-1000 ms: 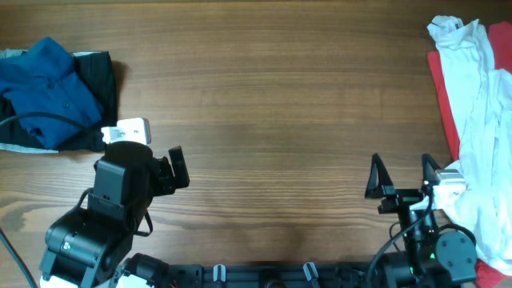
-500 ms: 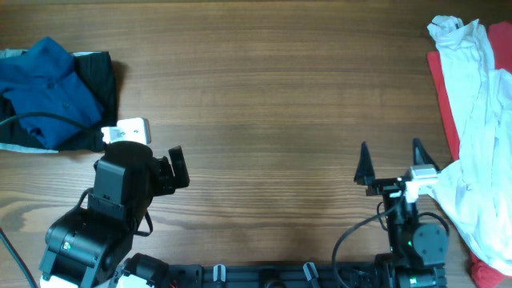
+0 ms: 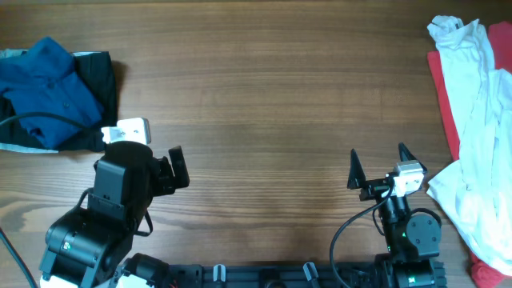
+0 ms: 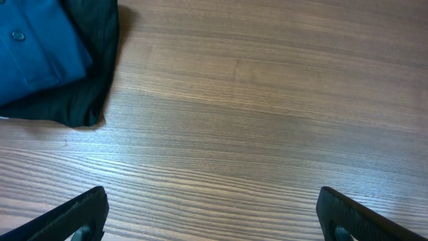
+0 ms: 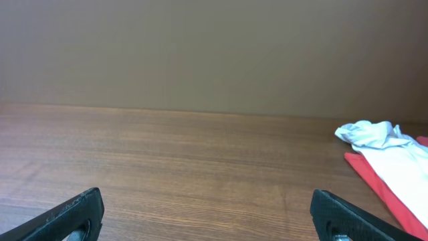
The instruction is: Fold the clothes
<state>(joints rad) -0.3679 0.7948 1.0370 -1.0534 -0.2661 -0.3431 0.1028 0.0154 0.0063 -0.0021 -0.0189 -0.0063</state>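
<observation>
Far left of table [image 3: 272, 96]: deep-blue shirt [image 3: 44, 92] bunched on a black garment [image 3: 100, 80], unmoved. Left gripper [image 3: 178, 166] also unmoved, near the pile; fingers apart, nothing between. Right gripper [image 3: 378, 160] has slid leftward over the last second, off the white garment's [image 3: 472, 120] edge; now clear of it, fingers spread, empty. White heap over red cloth [image 3: 442, 88] lies unfolded at far right. Reads as a retreat or a missed pull; no fold begun.
</observation>
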